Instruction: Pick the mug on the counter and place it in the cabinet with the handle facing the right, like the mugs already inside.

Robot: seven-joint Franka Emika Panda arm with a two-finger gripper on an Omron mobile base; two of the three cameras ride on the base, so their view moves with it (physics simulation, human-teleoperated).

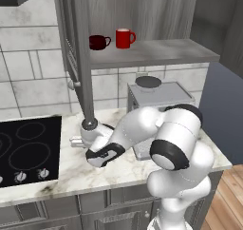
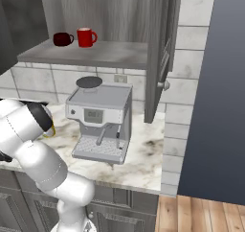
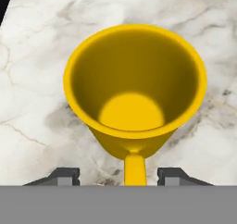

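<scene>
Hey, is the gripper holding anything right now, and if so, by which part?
Nothing is visibly held yet. The gripper hangs over the yellow mug, a fingertip on either side of its handle, with clear gaps to it.

The white arm (image 1: 161, 138) bends low over the counter (image 1: 71, 169), and its hand (image 1: 95, 141) is down beside the black cooktop (image 1: 28, 148). In the open cabinet (image 1: 152, 51) a red mug (image 1: 124, 38) and a dark maroon mug (image 1: 98, 42) stand on the shelf (handles to the right). A grey coffee machine (image 1: 159, 93) stands behind the arm.
</scene>
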